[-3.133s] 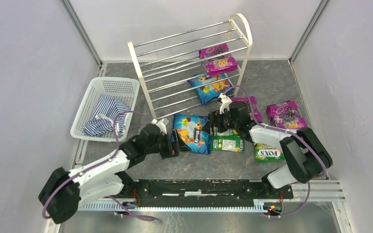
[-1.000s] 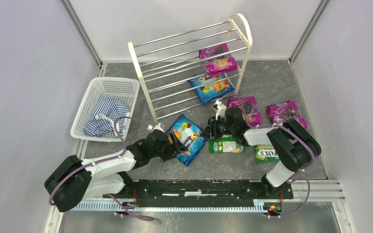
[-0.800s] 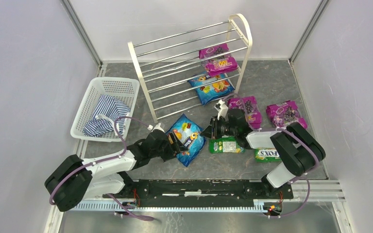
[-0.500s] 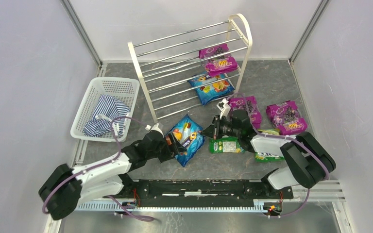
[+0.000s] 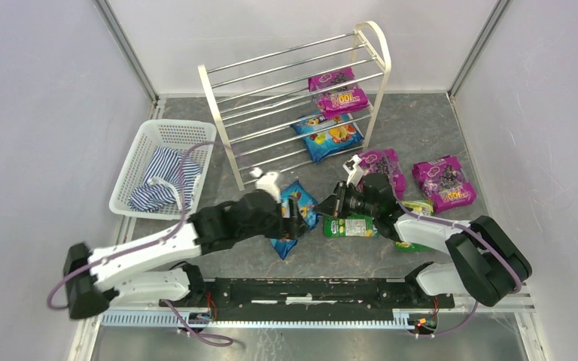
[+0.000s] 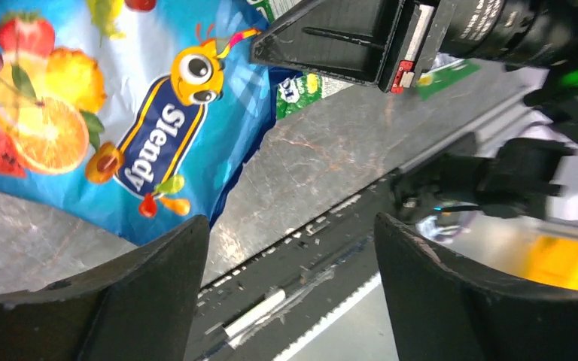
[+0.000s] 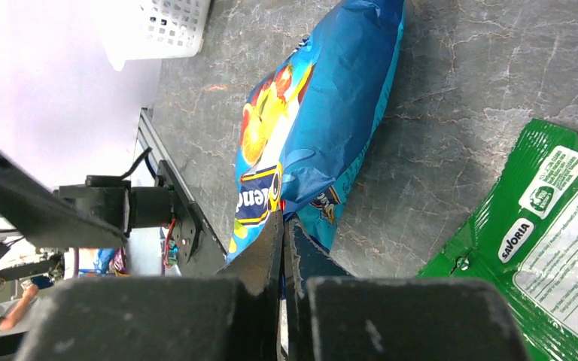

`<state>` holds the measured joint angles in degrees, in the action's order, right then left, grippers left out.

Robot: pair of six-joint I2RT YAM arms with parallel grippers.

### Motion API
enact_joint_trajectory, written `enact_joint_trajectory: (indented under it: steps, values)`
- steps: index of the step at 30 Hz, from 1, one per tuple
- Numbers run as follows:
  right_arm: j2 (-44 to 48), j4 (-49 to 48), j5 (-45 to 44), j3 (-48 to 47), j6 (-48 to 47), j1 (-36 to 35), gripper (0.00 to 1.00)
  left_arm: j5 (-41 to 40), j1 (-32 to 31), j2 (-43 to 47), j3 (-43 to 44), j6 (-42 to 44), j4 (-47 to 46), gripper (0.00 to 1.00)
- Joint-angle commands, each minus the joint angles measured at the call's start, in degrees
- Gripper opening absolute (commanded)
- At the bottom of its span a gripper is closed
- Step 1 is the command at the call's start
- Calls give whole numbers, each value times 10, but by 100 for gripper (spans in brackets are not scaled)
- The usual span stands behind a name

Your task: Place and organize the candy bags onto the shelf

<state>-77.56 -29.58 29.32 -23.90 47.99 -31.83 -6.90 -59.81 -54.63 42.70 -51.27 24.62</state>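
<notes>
A blue candy bag [image 5: 302, 201] with fruit pictures lies on the grey floor between my arms. My right gripper [image 5: 322, 207] is shut on its right edge. The right wrist view shows the jaws [image 7: 284, 222] pressed together on the bag's [image 7: 323, 113] corner, with the bag tipped up on one side. My left gripper [image 6: 290, 226] hangs open over the bag's near end and holds nothing; the bag [image 6: 83, 113] fills the upper left of that view. A green bag [image 5: 350, 224] lies beside the right gripper. The shelf [image 5: 212, 94] holds a magenta bag [image 5: 339, 90] and a blue bag [image 5: 327, 135].
Two magenta bags [image 5: 380, 164] [image 5: 442, 180] lie on the floor right of the shelf. Another green bag [image 5: 414, 244] is partly under my right arm. A white lattice basket [image 5: 171, 134] with a striped cloth [image 5: 162, 180] stands at the left.
My right gripper has closed on the blue bag's edge. My left arm has risen over the bag, which has tipped up on one side.
</notes>
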Motion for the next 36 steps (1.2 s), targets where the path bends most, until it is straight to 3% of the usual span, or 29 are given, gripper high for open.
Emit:
enact_joint_trajectory:
  steps: [1, 7, 16, 26, 27, 28, 30, 32, 33, 34, 36]
  values:
    - [37, -13, -15, -8, 29, 0, 0, -165, -84, -135, 107, 89, 94, 81]
    - [57, 2, -18, -8, 36, -1, 0, -251, -125, -285, 188, 121, 117, 64]
    - [76, 13, -22, -4, 40, 0, 0, -302, -141, -372, 226, 122, 133, 57]
    - [84, 10, -26, 2, 44, -1, 0, -288, -141, -372, 227, 116, 112, 12]
    - [83, 11, -26, 2, 40, -1, 4, -285, -141, -368, 225, 116, 108, 7]
    - [83, 13, -26, 3, 33, -1, 14, -283, -141, -364, 223, 116, 105, 3]
    - [85, 5, -23, 7, 18, -1, 40, -280, -141, -353, 215, 115, 96, 2]
    - [89, 7, -31, 13, 12, 0, 74, -277, -141, -339, 204, 113, 86, 2]
    - [92, 17, -41, 15, 11, 0, 85, -276, -140, -329, 198, 113, 78, 2]
    - [92, 27, -49, 15, 10, 0, 93, -275, -140, -320, 193, 112, 72, 2]
    - [92, 51, -63, 12, 9, 0, 98, -271, -140, -303, 178, 112, 58, 2]
